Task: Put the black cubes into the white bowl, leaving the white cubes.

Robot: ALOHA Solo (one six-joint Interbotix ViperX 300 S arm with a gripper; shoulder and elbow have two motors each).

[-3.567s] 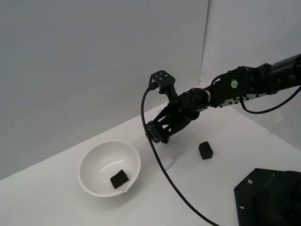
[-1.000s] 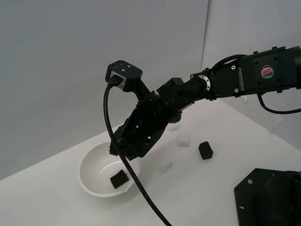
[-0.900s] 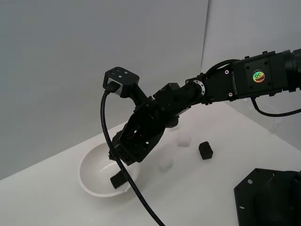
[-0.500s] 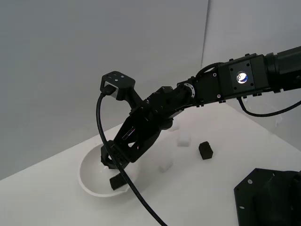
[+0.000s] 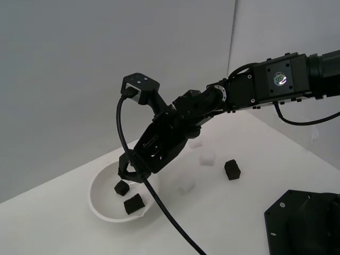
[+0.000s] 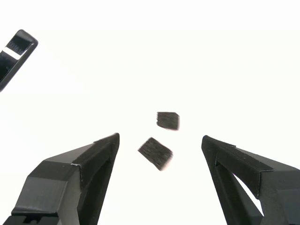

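The claw [image 5: 129,169] hangs released over the glossy round white bowl [image 5: 101,204], holding nothing. Two matte black cubes [image 5: 121,187] [image 5: 134,203] lie inside; a third black cube [image 5: 231,169] sits on the counter [image 5: 223,223] at the bowl's three o'clock, past blocky white cubes [image 5: 206,156].

The exterior view is evenly and softly lit, sharp throughout, with faint shadows under the white bowl [image 5: 101,204] and a glint on its glossy inside, while the wrist view is blown out to near-pure white, leaving two slightly blurred black cubes [image 6: 155,153] floating without visible surroundings.
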